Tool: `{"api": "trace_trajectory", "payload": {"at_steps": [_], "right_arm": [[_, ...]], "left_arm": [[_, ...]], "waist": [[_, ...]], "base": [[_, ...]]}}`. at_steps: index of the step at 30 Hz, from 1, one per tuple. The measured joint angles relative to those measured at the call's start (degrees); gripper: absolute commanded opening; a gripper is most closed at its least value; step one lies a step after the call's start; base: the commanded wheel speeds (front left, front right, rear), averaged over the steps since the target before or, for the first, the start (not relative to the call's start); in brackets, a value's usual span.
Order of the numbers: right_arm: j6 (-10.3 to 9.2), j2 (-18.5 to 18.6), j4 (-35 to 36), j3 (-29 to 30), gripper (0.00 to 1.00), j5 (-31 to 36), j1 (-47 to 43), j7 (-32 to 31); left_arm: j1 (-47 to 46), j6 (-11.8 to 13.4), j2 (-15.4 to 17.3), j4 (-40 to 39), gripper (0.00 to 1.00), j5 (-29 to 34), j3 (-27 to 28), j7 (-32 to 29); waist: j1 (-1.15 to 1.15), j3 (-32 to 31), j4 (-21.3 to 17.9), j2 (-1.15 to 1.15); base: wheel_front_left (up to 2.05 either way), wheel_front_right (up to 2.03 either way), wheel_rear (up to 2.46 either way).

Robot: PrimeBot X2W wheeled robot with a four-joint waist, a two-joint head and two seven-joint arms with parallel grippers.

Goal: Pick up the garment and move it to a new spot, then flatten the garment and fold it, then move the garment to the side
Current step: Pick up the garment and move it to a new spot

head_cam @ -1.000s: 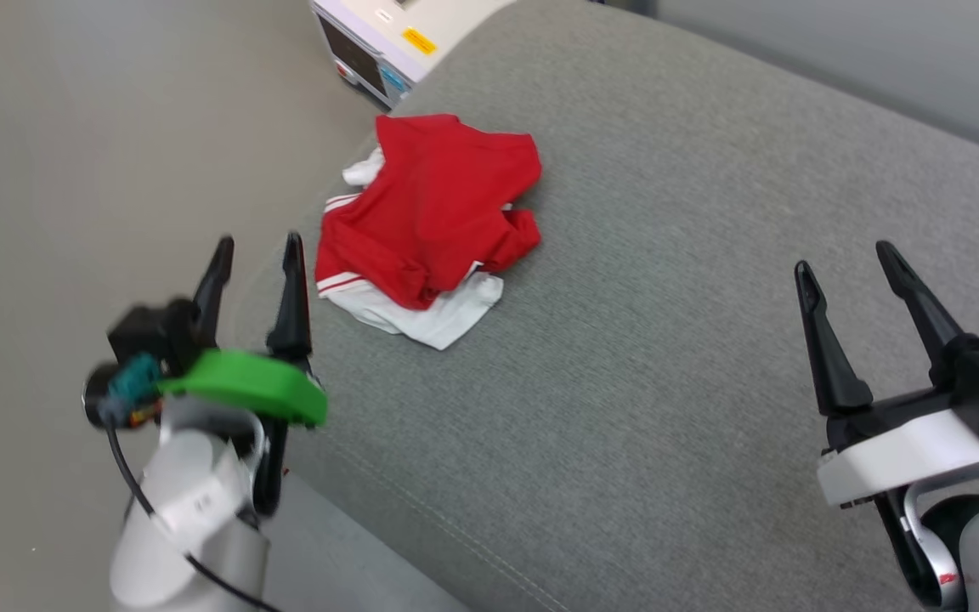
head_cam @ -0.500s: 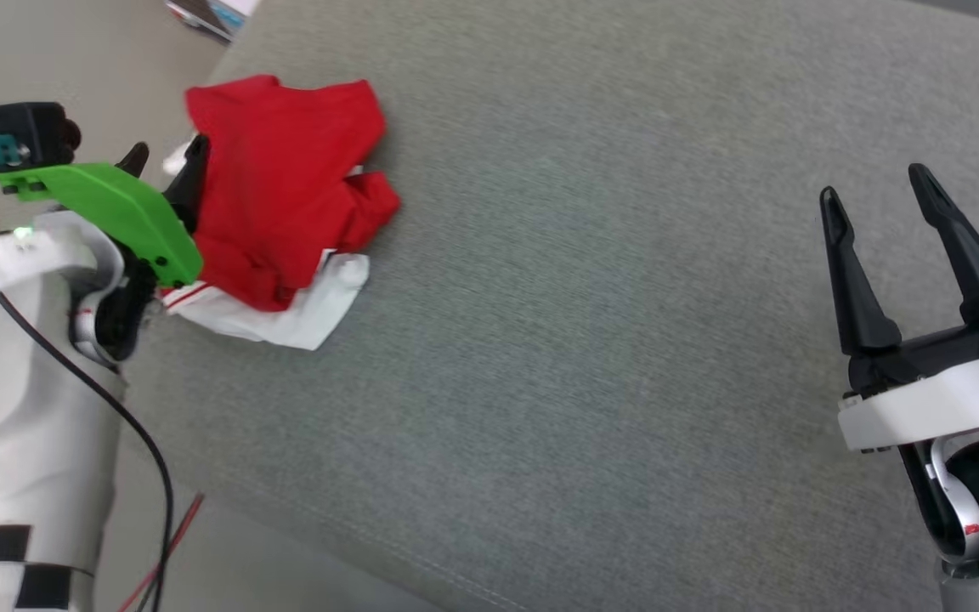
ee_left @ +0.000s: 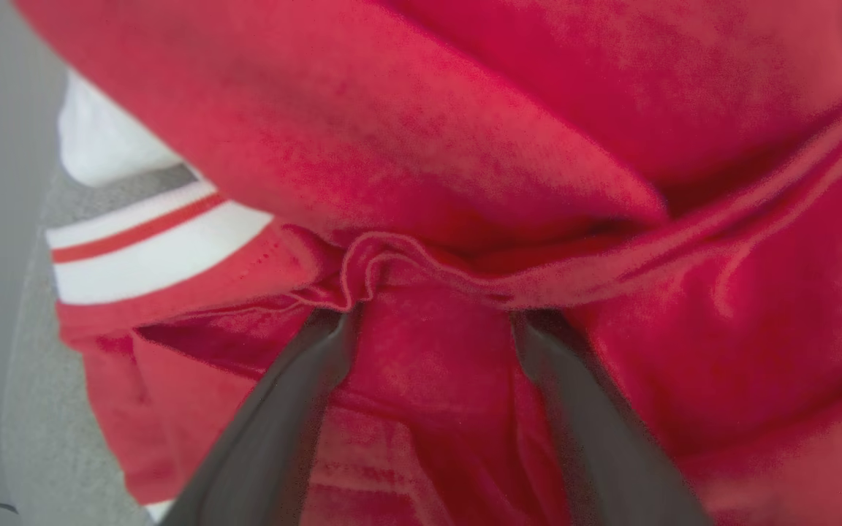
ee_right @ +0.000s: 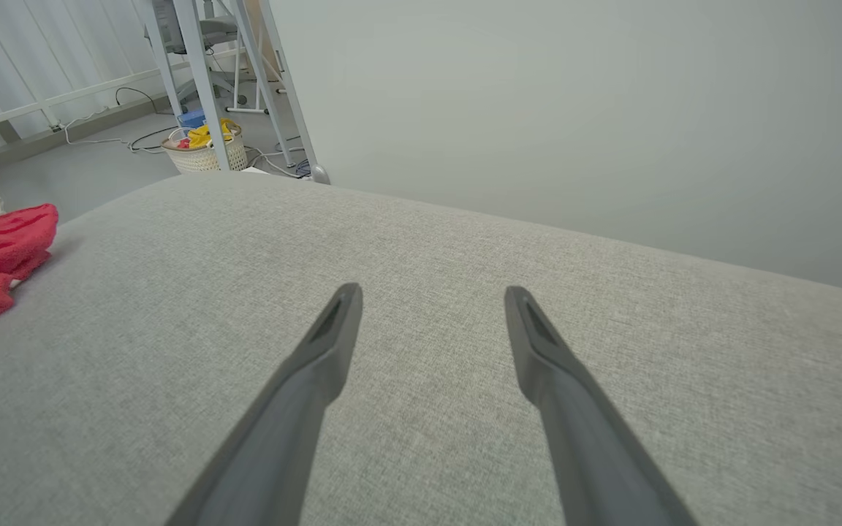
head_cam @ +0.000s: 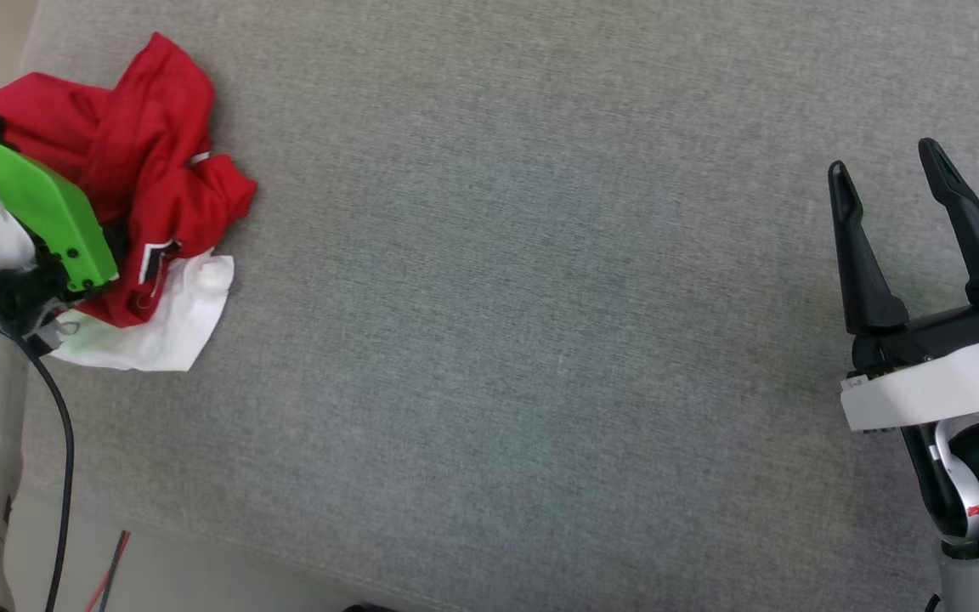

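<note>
Grey upholstered cushion carries the garment, which lies crumpled at its left edge. The left end effector stands spread wide, both tips buried under a red fold with cloth bulging between them. It seems to touch without pinching, though the close view is blurred. The right end effector is likewise released, hovering empty over bare cushion, well apart from the garment.
</note>
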State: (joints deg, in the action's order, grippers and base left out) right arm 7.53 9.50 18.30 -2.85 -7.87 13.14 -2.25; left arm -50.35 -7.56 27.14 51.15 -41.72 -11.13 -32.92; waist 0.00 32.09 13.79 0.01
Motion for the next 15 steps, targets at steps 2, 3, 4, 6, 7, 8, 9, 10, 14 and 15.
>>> {"api": "trace_trajectory", "payload": {"at_steps": [2,3,4,6,7,8,9,10,14,15], "right_arm": [[0.0,-0.1,-0.4,0.0,1.0,-0.1,0.0,0.0],[0.0,-0.1,-0.7,0.0,1.0,-0.1,0.0,0.0],[0.0,-0.2,-1.0,0.1,1.0,-0.1,0.0,0.1],[0.0,-0.3,-1.2,0.3,1.0,-0.1,0.0,0.1],[0.0,-0.5,-1.5,0.3,1.0,-0.1,0.0,0.1],[0.0,-0.7,-1.8,0.4,1.0,-0.1,0.0,0.4],[0.0,-1.0,-2.0,0.5,1.0,-0.1,0.0,0.5],[0.0,-1.3,-2.3,0.5,1.0,-0.2,-0.1,0.7],[0.0,-3.1,-4.4,1.2,1.0,-0.5,-1.4,2.2],[0.0,-3.5,-4.7,1.5,1.0,-0.5,-1.8,2.4]], "left_arm": [[-0.6,0.0,0.8,1.0,0.0,0.2,-0.2,0.0],[-0.8,0.0,0.9,1.4,0.0,0.2,-0.3,0.1],[-1.0,0.0,0.8,1.7,0.0,0.2,-0.3,0.3],[-1.0,0.0,0.4,2.5,0.0,0.4,-0.7,2.2],[-1.0,0.0,0.3,3.0,0.0,0.5,-1.0,3.2],[-0.9,0.0,0.2,3.4,0.0,0.7,-1.4,4.6],[-0.6,0.0,0.2,3.7,0.0,1.0,-1.5,6.0],[-0.2,0.0,0.0,4.0,0.0,1.3,-1.7,7.7],[2.3,0.0,0.7,3.7,0.0,4.8,-3.5,19.1],[2.6,0.2,1.3,3.4,0.0,5.7,-3.8,21.6]], "waist": [[0.0,0.5,-1.0,0.0],[0.0,0.4,-1.2,0.0],[0.0,0.3,-1.4,0.0],[0.0,-0.2,-1.5,0.0],[0.0,-0.6,-1.5,0.0],[0.0,-1.1,-1.5,-0.01],[0.0,-1.5,-1.4,-0.01],[0.0,-2.2,-1.4,-0.01],[0.0,-6.6,-1.2,-0.01],[0.0,-7.5,-1.1,-0.01]], "base": [[0.0,0.0,0.0],[0.0,0.0,0.0],[0.0,0.0,0.0],[0.0,0.0,0.0],[0.0,0.0,0.0],[0.0,0.0,0.0],[0.0,0.0,0.0],[0.0,0.0,0.0],[0.0,0.0,0.0],[0.0,0.0,0.0]]}}
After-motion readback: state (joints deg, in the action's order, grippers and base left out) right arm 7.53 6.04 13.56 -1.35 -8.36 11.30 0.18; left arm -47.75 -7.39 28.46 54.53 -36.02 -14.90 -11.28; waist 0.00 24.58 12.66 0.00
